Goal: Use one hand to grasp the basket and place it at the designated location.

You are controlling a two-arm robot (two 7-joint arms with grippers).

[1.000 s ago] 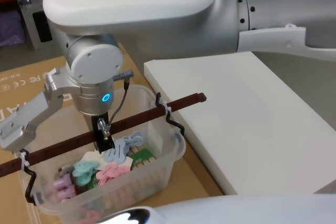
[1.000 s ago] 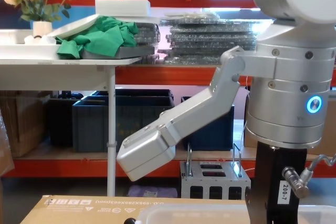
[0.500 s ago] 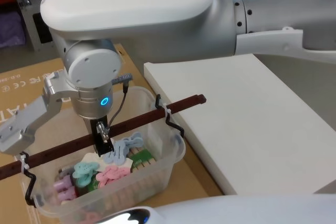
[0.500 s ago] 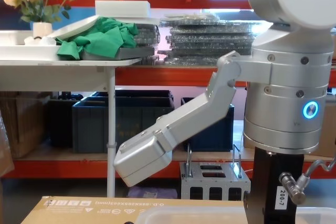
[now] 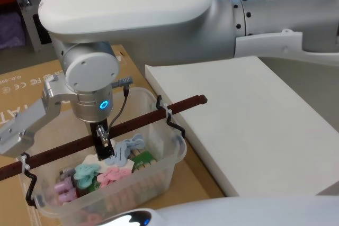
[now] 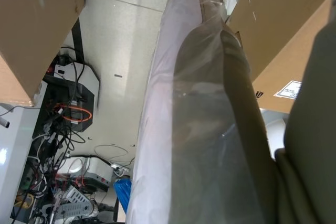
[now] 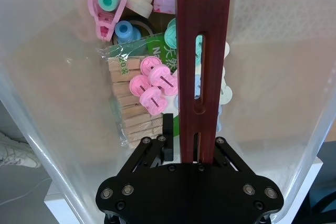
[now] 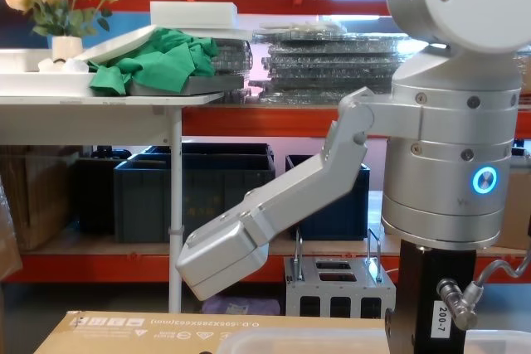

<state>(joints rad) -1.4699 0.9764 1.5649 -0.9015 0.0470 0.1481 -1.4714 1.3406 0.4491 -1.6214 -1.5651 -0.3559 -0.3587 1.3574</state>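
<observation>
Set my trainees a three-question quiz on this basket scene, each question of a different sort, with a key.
1. True or false: the basket stands on the white board.
2. The right hand is at the basket's: A rim, B dark handle, C underside.
3. Fill in: the packet in the basket holds wooden ___.
Key: 1 false, it stands on the cardboard beside the board. 2 B. 3 pegs.
</observation>
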